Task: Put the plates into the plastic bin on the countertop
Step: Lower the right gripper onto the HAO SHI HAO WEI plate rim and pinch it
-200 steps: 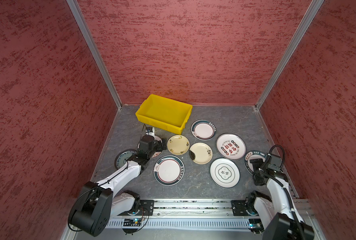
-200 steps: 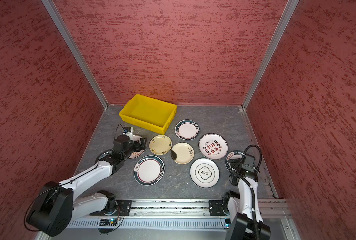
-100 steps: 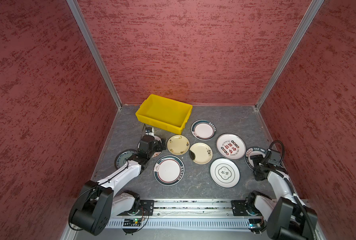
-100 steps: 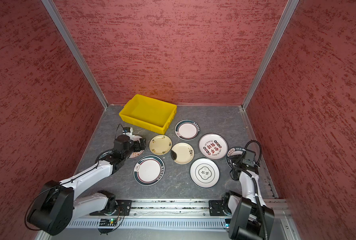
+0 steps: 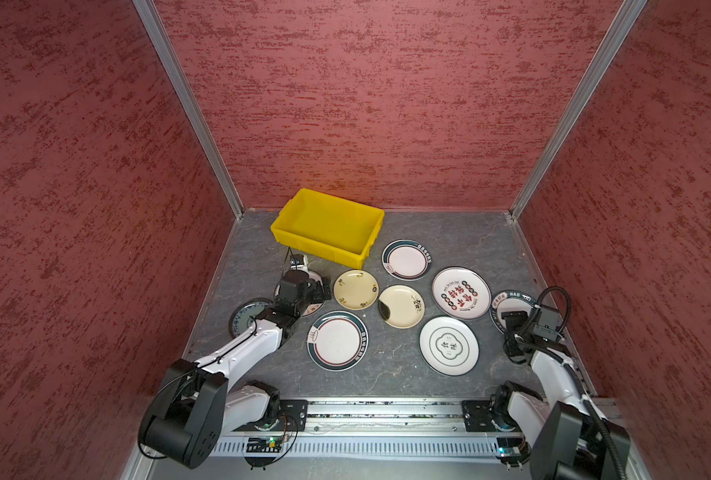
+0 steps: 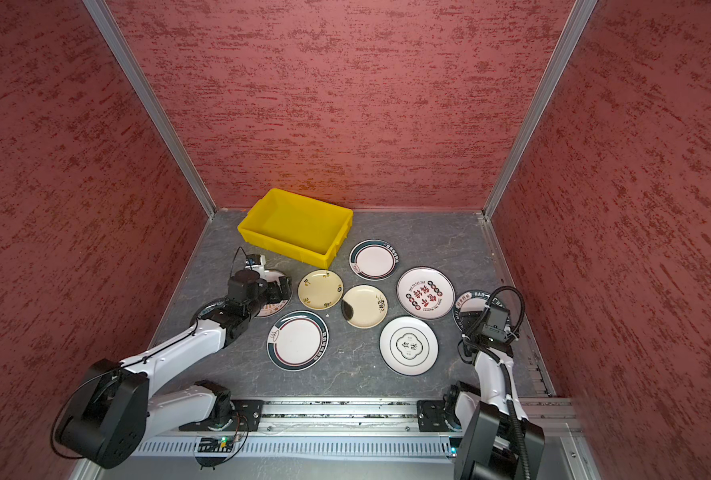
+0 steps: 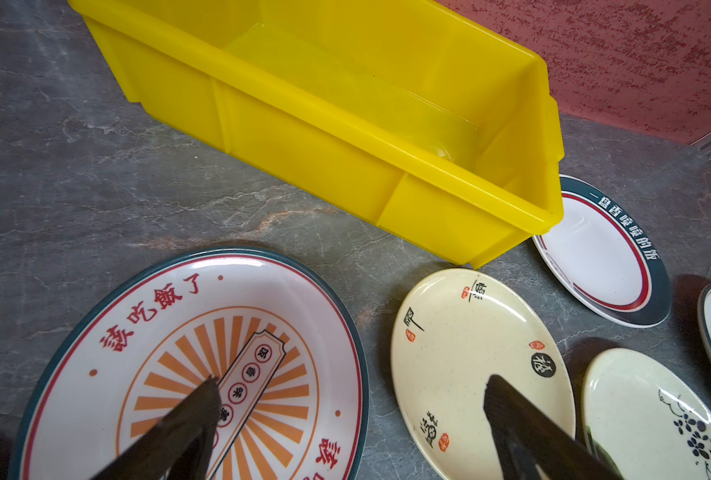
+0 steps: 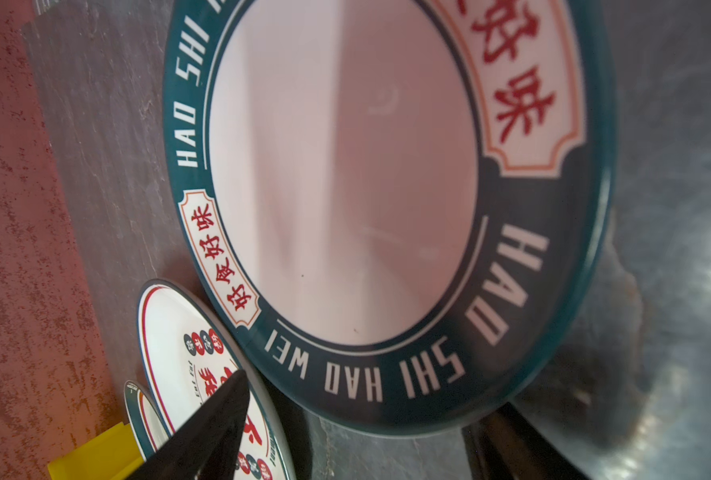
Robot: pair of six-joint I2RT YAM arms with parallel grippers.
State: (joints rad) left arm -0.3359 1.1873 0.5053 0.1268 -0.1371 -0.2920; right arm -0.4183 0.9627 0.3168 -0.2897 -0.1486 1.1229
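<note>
Yellow bin [image 5: 319, 246] sits at the back left of the countertop [image 5: 449, 226], and I see no plate in it. I count nine plates, all lying on the stone in front of it.

My left claw [image 7: 351, 411] hangs wide open and empty. One finger is over the sunburst plate [image 7: 179, 353] and the other over the small cream plate [image 7: 470, 353], so it straddles the gap between their rims. I judge that this sets it up to pinch the edge of the sunburst plate, which lies close to the bin.

My right claw [image 8: 366, 436] is low at the far right. Its fingers are apart with the near rim of the dark-rimmed plate [image 8: 345, 187] between them, and nothing looks clamped. A rim grip makes sense, since I reckon these dishes lie too flat to take another way.

The red-lettered plate [image 5: 461, 293] lies just beside the dark-rimmed one, perhaps touching, so a lift could nudge it. A second cream plate [image 5: 401, 306], a white emblem plate [image 5: 448, 345] and a large green-rimmed plate [image 5: 337, 340] fill the middle. Another green-rimmed plate [image 5: 406, 259] sits by the bin's corner, and a blue plate [image 5: 243, 313] is half hidden under the left arm.

From the right, the way to the bin crosses most of these, so I'd carry high
</note>
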